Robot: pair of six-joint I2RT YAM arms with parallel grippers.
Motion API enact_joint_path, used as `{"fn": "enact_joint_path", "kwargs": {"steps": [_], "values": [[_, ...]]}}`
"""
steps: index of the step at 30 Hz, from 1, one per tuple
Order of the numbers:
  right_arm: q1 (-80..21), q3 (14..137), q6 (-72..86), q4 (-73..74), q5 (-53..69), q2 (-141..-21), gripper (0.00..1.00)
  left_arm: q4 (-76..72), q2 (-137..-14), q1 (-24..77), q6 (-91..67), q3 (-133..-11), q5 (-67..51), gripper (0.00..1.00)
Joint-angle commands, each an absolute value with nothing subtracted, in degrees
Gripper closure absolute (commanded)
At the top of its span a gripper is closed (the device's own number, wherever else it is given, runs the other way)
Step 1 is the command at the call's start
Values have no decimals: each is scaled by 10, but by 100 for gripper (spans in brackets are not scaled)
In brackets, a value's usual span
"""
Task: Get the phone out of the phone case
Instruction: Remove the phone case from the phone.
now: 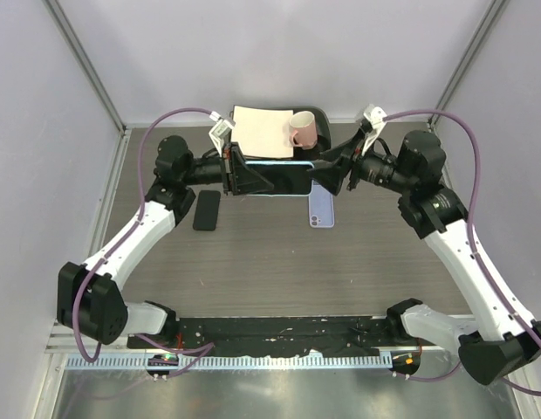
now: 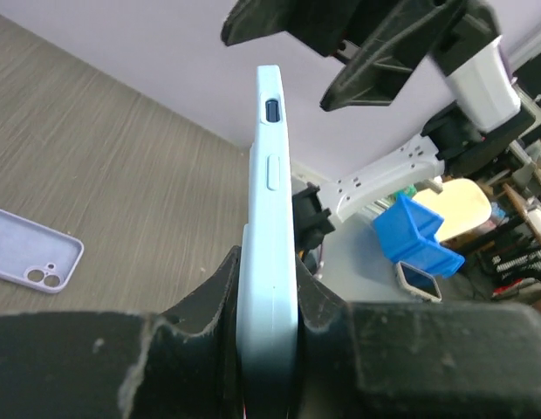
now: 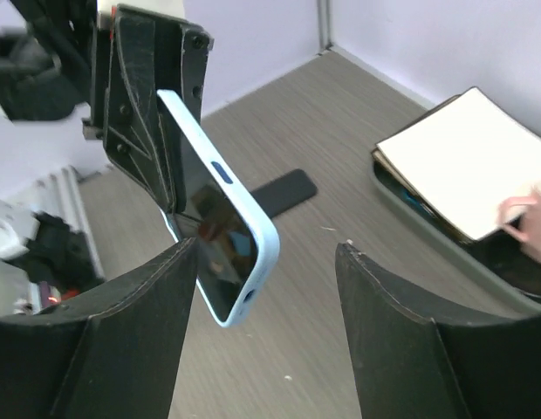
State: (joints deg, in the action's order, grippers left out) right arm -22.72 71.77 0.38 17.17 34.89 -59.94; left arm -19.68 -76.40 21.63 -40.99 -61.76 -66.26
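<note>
Left tool (image 2: 267, 301) clamps the phone case (image 3: 267, 234), phone (image 3: 214, 223) inside; right tool (image 3: 265, 249) stands open at its end.

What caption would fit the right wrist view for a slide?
Left hand clamps the light blue phone above the table; the open right hand flanks its free end.

Above the table (image 1: 270, 262), the cased phone (image 1: 288, 179) sits between the left gripper (image 1: 257, 177) and the right gripper (image 1: 327, 170) — an empty case (image 1: 321, 208) under its right end, a flat slab (image 1: 207, 209) leftward, a tray (image 1: 318, 113) with a mug (image 1: 302, 131) behind.
</note>
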Motion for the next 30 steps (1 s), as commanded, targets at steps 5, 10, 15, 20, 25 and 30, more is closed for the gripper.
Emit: {"fn": "enact_joint_path", "kwargs": {"steps": [5,10,15,20,25,30], "values": [[-177,677,280,-93,502,-641,34,-465,-746,217,-578,-537,-580,100],[-171,628,378,-228,516,-649,41,-501,-756,217,-599,-509,-556,100],[-168,610,411,-288,513,-682,42,-612,-767,216,-663,-492,-551,100],[-163,601,433,-335,507,-693,43,-666,-763,216,-677,-479,-556,100],[-161,592,483,-403,512,-700,49,-679,-759,216,-677,-476,-562,100],[-160,579,509,-424,511,-705,61,-685,-758,217,-676,-476,-563,100]]}}
